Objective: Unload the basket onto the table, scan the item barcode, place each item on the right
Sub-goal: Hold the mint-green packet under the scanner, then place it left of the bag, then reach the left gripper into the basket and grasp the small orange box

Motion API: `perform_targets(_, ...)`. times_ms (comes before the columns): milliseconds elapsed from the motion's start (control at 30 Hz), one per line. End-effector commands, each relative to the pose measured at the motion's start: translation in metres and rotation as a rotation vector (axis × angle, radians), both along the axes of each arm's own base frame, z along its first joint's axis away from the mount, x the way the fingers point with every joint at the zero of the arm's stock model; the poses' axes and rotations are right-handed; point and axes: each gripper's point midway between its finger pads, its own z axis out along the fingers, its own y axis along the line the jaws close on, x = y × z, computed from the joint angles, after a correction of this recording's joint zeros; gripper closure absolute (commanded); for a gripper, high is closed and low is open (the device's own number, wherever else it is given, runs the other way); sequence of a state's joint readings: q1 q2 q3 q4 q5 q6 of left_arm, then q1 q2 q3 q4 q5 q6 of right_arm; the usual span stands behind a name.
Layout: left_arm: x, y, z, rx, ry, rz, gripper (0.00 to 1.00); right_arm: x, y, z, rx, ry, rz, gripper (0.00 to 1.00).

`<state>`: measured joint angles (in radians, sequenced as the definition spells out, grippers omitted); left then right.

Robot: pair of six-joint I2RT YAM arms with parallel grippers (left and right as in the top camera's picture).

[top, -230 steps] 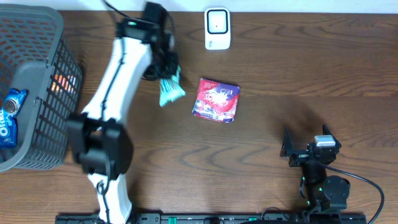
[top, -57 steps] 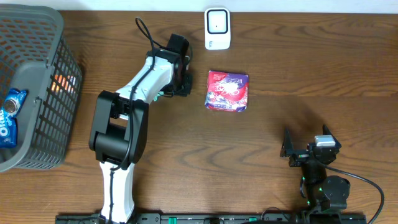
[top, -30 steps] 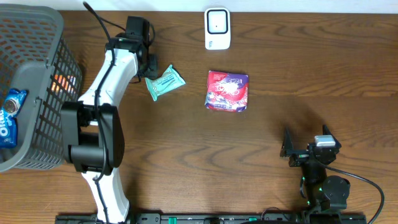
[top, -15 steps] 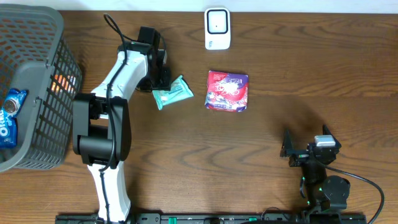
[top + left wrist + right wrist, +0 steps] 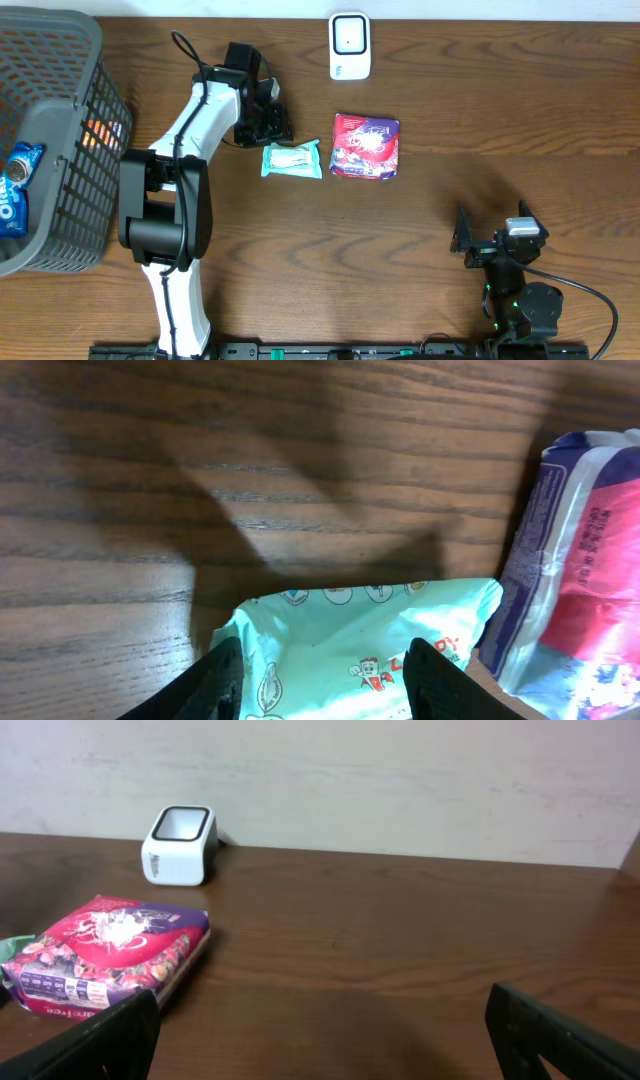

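The item is a mint-green snack packet (image 5: 292, 160) lying flat on the wooden table, just left of a red and purple packet (image 5: 366, 146). My left gripper (image 5: 268, 130) reaches down over its left end. In the left wrist view the packet (image 5: 370, 640) fills the gap between my two black fingers, and the gripper (image 5: 325, 695) is shut on it. The red packet (image 5: 590, 580) is just beyond its right edge. The white barcode scanner (image 5: 349, 45) stands at the table's far edge. My right gripper (image 5: 495, 243) rests open near the front right.
A grey wire basket (image 5: 60, 40) at the left holds an Oreo pack (image 5: 15, 185) and an orange item. In the right wrist view the scanner (image 5: 179, 844) stands before a white wall, with the red packet (image 5: 110, 952) nearer.
My left arm has swung the green packet from the left toward the middle and lowered it flat beside the red packet. The right arm has not moved.
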<state>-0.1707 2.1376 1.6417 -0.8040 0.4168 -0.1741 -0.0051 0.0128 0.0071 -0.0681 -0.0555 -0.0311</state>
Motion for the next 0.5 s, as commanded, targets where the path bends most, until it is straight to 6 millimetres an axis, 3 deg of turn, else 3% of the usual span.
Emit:
perform_targets(0, 0.026, 0.007, 0.038, -0.039, -0.098, 0.039, 0.48, 0.0, 0.001, -0.001, -0.007, 0.003, 0.006, 0.01)
perform_targets(200, 0.064, 0.055, 0.142, -0.035, -0.372, 0.143, 0.48, 0.0, 0.001, -0.001, -0.007, 0.003, 0.006, 0.01)
perform_targets(300, 0.072, 0.104, 0.201, 0.038, -0.54, 0.247, 0.48, 0.0, 0.001, -0.001, -0.007, 0.003, 0.006, 0.01)
perform_targets(467, 0.053, 0.195, 0.278, 0.168, -0.732, 0.454, 0.47, 0.0, 0.001, -0.001, -0.007, 0.003, 0.006, 0.01)
